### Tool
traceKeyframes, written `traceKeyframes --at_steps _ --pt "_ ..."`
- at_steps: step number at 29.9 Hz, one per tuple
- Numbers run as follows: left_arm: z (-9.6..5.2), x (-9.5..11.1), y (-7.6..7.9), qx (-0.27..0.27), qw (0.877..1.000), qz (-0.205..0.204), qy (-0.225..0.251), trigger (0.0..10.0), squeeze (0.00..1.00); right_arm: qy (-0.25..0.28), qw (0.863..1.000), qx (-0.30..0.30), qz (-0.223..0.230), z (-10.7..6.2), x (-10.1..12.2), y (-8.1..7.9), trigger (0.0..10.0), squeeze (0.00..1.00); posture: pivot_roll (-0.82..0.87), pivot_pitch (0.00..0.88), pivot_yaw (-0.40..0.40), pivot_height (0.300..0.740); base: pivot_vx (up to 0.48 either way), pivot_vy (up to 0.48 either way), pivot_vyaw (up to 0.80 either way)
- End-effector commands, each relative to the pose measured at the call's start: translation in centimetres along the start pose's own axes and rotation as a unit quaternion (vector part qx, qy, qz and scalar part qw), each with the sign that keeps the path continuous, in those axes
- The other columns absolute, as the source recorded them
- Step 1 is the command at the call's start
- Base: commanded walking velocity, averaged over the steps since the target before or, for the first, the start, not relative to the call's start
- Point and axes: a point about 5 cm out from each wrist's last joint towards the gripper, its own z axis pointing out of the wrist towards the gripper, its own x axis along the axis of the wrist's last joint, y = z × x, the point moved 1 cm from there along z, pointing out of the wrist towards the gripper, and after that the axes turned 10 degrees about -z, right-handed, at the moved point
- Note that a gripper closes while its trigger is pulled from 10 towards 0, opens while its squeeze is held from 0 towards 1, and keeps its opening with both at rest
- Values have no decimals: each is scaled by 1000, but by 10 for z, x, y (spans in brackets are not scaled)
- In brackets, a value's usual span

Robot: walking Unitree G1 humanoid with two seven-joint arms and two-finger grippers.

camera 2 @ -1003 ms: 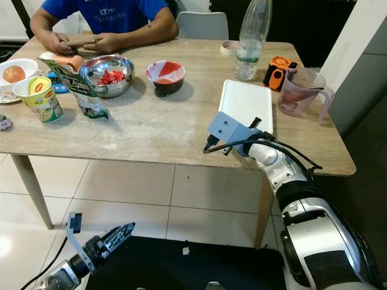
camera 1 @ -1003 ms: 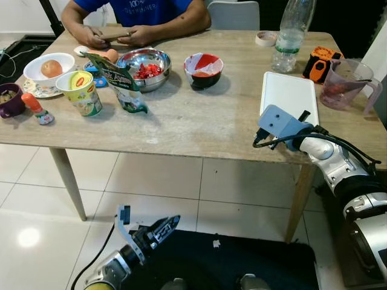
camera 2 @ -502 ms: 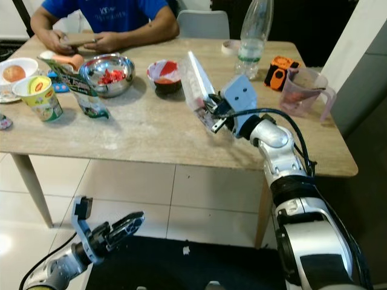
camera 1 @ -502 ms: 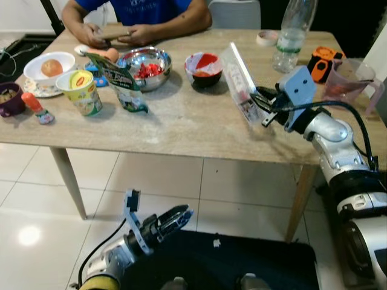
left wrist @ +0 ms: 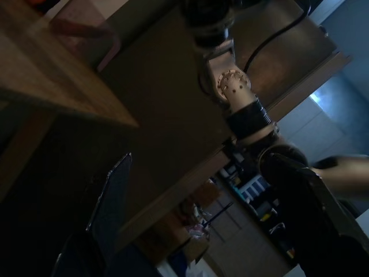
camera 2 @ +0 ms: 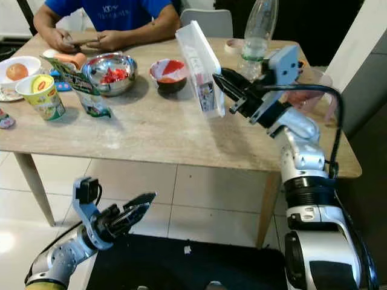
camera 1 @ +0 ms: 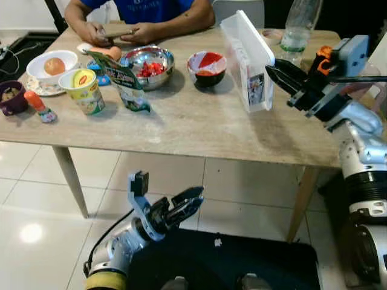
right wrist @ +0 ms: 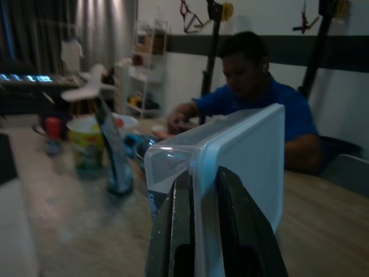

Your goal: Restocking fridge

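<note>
The right gripper (camera 1: 279, 74) is clamped on the edge of a clear lidded container (camera 1: 247, 59), held up on edge just above the table (camera 1: 181, 124). The left gripper (camera 1: 187, 205) hangs low, fingers apart.

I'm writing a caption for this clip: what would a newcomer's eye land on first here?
First, the clear plastic container with a white lid, held up on edge near the right end of the wooden table, pinched at its rim by the right hand. Next, the person seated at the far side, and the left hand hanging open low over the floor tiles.
</note>
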Motion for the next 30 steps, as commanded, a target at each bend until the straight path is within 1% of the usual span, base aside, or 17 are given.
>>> traceKeyframes --at_steps 1,3,6,7,8,10,11,12,20,23,24,25,26,27,28,29,30 --pt "2 3 4 -10 1000 0 14 10000 0 30 999 19 10 -6 13 1 0 0 35 123 2 740 0 0 0" --pt "2 3 4 -10 1000 0 14 10000 0 30 999 19 10 -6 13 1 0 0 35 123 2 740 0 0 0" --pt "15 23 19 -61 997 15 55 10000 0 61 993 84 54 -32 26 -1 0 0 34 125 1 740 0 0 0" --pt "17 30 24 -75 995 20 68 10000 0 75 990 98 65 -37 32 -1 0 0 34 125 1 740 0 0 0" --pt "19 34 29 -86 993 21 80 10000 0 88 988 106 77 -41 37 -1 0 0 34 125 1 740 0 0 0" --pt "19 34 29 -86 993 21 80 10000 0 88 988 106 77 -41 37 -1 0 0 34 125 1 740 0 0 0" --pt "21 40 34 -96 991 21 94 10000 0 107 983 117 95 -46 44 -2 0 0 34 125 1 740 0 0 0" --pt "21 41 35 -96 990 24 97 10000 0 112 980 125 104 -48 46 -3 0 0 32 125 0 740 0 0 0" --pt "19 50 42 -89 990 44 97 10000 0 90 974 164 128 -57 45 -9 0 0 31 125 -1 740 0 0 0" --pt "18 61 50 -90 990 64 89 10000 0 79 967 197 143 -61 47 -11 0 0 32 126 0 740 0 0 0" --pt "18 61 50 -90 990 64 89 10000 0 79 967 197 143 -61 47 -11 0 0 32 126 0 740 0 0 0" --pt "17 65 54 -90 990 72 83 10000 0 73 964 208 147 -63 48 -11 0 0 32 126 0 740 0 0 0" --pt "17 70 57 -90 990 81 77 10000 0 66 963 216 148 -65 49 -10 0 0 33 129 -1 740 0 0 0" --pt "17 70 57 -90 990 81 77 10000 0 66 963 216 148 -65 49 -10 0 0 33 129 -1 740 0 0 0" --pt "14 77 61 -87 989 95 67 10000 0 58 962 223 148 -68 50 -7 0 0 33 129 -1 740 0 0 0" --pt "14 77 61 -87 989 95 67 10000 0 58 962 223 148 -68 50 -7 0 0 33 129 -1 740 0 0 0" --pt "12 83 65 -83 989 106 59 10000 0 53 961 227 149 -70 51 -5 0 0 31 129 0 740 0 0 0"
